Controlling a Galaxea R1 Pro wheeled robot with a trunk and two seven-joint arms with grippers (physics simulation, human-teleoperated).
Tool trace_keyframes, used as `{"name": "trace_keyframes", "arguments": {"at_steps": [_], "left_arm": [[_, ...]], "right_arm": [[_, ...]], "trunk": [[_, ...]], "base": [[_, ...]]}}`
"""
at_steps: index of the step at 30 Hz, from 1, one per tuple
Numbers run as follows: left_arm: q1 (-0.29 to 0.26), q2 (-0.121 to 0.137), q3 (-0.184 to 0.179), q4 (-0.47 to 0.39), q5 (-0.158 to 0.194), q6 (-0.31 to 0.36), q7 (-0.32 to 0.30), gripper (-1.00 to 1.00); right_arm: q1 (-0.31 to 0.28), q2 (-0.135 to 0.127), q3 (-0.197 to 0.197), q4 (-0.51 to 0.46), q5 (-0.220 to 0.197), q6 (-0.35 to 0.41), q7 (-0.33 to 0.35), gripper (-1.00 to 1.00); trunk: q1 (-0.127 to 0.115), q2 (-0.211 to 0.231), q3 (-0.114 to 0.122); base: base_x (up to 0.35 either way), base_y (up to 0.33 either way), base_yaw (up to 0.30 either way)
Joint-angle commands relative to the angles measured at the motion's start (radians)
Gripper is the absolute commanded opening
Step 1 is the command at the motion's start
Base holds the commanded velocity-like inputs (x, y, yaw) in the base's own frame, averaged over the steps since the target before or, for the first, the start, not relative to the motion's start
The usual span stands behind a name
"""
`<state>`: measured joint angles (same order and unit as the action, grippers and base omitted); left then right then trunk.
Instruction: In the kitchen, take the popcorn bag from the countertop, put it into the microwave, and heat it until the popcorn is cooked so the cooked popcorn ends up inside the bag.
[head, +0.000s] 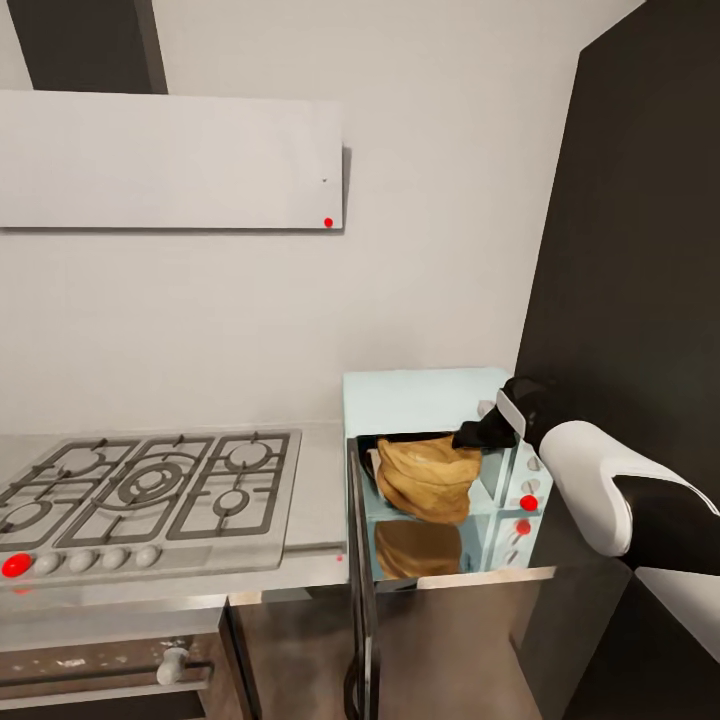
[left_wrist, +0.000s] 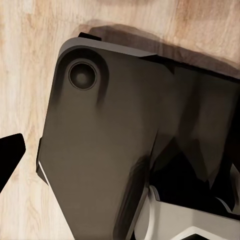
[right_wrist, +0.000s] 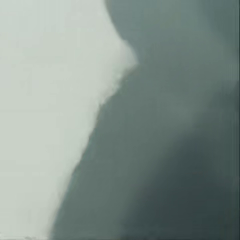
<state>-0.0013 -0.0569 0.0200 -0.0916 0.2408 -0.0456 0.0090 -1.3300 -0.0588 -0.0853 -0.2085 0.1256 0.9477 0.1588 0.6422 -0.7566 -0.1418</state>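
Note:
The pale blue-white microwave stands on the grey countertop with its dark-framed door swung open toward me. Inside the cavity sits the tan-brown crumpled popcorn bag, mirrored in the glossy floor below it. My right gripper reaches in from the right, its black fingers drawn to a point on the bag's upper rim. The right wrist view is a blur of pale and dark grey. The left wrist view shows one black fingertip at the edge, over the robot's dark base and wooden floor. No popcorn kernels show.
A steel gas hob with knobs lies left of the microwave, above an oven front. A flat hood hangs on the wall. A tall dark cabinet rises right beside the microwave and my right arm.

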Motion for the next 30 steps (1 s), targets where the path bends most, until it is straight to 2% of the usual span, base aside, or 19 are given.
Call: {"name": "trace_keyframes", "arguments": {"at_steps": [1,7,11,15,20,27,29,30], "left_arm": [[0.0,0.0,0.001,0.0,0.003,-0.002,0.001,1.0],[0.0,0.0,0.001,0.0,0.003,-0.002,0.001,1.0],[0.0,-0.001,0.001,0.0,0.003,-0.002,0.0,1.0],[0.0,-0.002,0.001,0.0,0.003,-0.003,0.0,1.0],[0.0,-0.006,0.003,0.0,0.003,-0.003,0.002,1.0],[0.0,-0.005,0.003,0.0,0.003,-0.003,0.002,1.0],[0.0,-0.004,0.003,0.0,0.003,-0.003,0.002,1.0],[0.0,-0.004,0.003,0.0,0.003,-0.003,0.002,1.0]], "right_arm": [[0.0,0.0,-0.01,-0.003,0.038,-0.054,0.011,1.0],[0.0,-0.003,-0.009,-0.003,0.038,-0.045,0.013,1.0],[0.0,-0.002,-0.008,-0.005,0.049,-0.008,0.025,1.0],[0.0,-0.007,-0.006,-0.015,0.058,-0.002,0.107,1.0],[0.0,-0.009,-0.005,-0.022,0.074,-0.007,0.166,1.0],[0.0,-0.01,-0.006,-0.029,0.083,-0.012,0.203,1.0],[0.0,-0.01,-0.007,-0.033,0.084,-0.017,0.246,1.0],[0.0,-0.015,-0.007,-0.049,0.084,-0.024,0.295,1.0]], "trunk": [[0.003,0.0,-0.002],[0.003,0.0,-0.002],[0.003,0.0,-0.002],[0.003,0.0,-0.002],[0.003,0.0,-0.002],[0.003,0.0,-0.002],[0.003,0.0,-0.002],[0.003,0.0,-0.002]], "base": [[0.0,0.0,0.0],[0.0,0.0,0.0],[0.0,0.0,0.0],[-0.03,0.0,0.0],[-0.288,0.0,0.0],[-0.345,0.0,0.0],[-0.346,0.0,0.0],[-0.346,0.0,0.0]]}}
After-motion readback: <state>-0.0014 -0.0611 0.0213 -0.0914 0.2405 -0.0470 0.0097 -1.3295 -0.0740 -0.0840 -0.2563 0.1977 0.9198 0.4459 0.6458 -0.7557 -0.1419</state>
